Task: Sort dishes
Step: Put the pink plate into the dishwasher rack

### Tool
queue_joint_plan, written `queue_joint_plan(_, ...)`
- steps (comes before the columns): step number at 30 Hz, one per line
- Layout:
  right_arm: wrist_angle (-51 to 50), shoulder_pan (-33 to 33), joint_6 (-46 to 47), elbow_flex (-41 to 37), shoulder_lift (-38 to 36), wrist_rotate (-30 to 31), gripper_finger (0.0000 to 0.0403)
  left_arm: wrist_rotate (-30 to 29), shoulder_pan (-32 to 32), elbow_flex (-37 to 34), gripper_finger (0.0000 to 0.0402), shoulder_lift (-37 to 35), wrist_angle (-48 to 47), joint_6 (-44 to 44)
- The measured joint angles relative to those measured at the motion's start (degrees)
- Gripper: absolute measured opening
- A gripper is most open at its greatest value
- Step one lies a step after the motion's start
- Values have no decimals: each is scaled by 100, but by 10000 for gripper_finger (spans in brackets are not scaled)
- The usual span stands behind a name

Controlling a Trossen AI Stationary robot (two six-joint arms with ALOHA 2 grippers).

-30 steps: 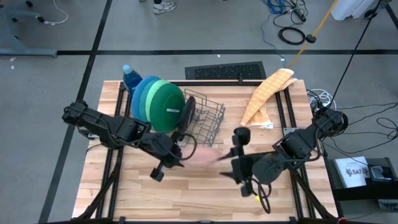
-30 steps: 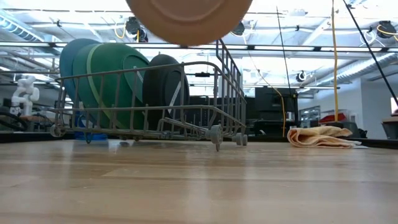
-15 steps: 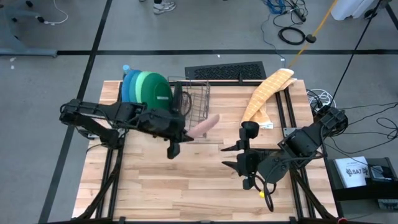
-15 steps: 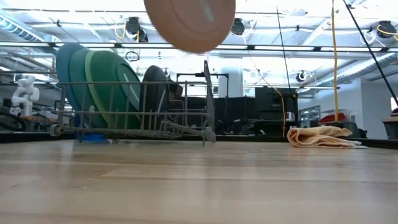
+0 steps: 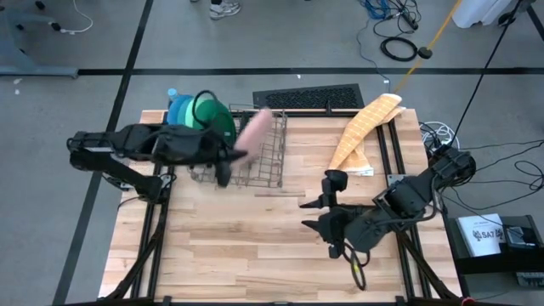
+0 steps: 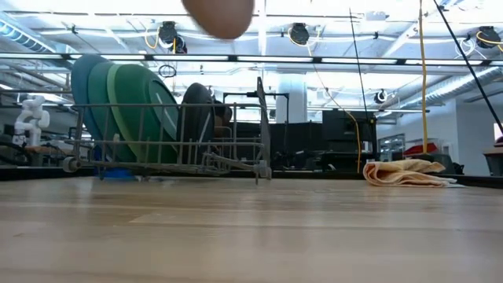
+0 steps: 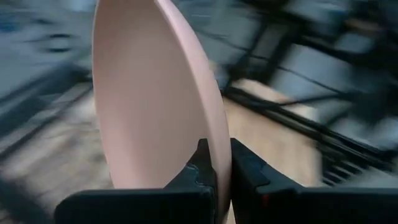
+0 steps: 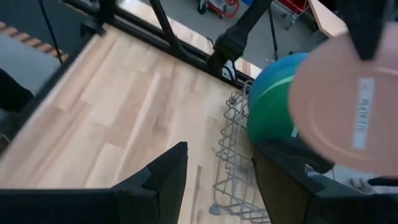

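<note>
Left gripper is up above the wire rack, jaws clenched on the rim of the pink plate. The plate is held on edge and tilted, clear of the rack, over its middle part. In the left wrist view the two dark fingers pinch the plate's lower rim from either side. In the low view only the bottom edge of the pink plate shows, at the top of the frame, well above the rack.

Rack stands at the far left of the wooden surface. Five plates stand upright in it, side by side: blue plate at the outer end, then teal plate, light green plate, dark green plate, and black plate nearest the rack's open part. From above, the blue and dark green ones show at the rack's left end, partly covered by the left arm. A blue bottle cap shows just behind them.

Right gripper hangs over the surface's right half, well apart from the rack, jaws spread and holding nothing. Its wrist view looks across at the rack and the pink plate, which carries a small white label.

A tan cloth lies at the far right of the surface.
</note>
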Motion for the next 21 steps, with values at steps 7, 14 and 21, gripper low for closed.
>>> queue_joint_plan(7,250,-71,-36,-208,-1,17,173,-814,418,-50,12,362,-169,-1015)
queue_joint_plan(14,1144,68,-13,-886,-3,298,173,-801,783,-50,12,1011,189,-1023)
queue_joint_plan(21,1391,135,-60,-1287,0,328,173,-788,1304,-61,12,1467,179,-1185)
